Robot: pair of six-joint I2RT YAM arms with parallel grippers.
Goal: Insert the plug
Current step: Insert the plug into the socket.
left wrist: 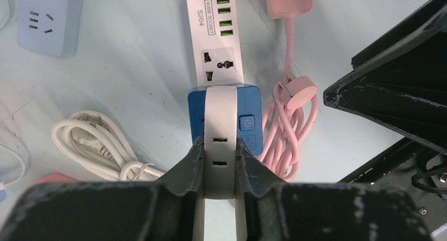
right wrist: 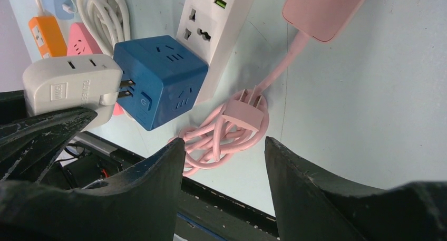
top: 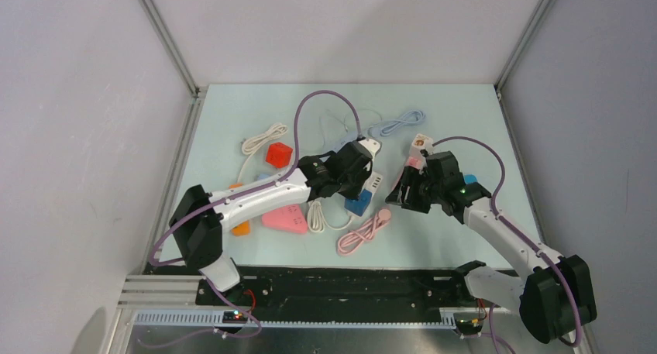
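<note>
Across the pale blue table (top: pixel 465 122), the left arm (top: pixel 263 195) is reaching toward the middle while the right arm (top: pixel 511 234) is leaning in from the opposite side. The white power strip (left wrist: pixel 213 35) is lying flat, and the blue cube socket (right wrist: pixel 163 88) is sitting at one end of it. The left gripper (left wrist: pixel 220 146) is clamping the white plug (right wrist: pixel 68 88), holding it just above the cube. The right gripper (right wrist: pixel 224 143) is hanging with its jaws apart and nothing between them, above the coiled pink cord (right wrist: pixel 208 138). The plug's two metal prongs (right wrist: pixel 124 88) are meeting the cube's top face, with bare metal showing in between.
</note>
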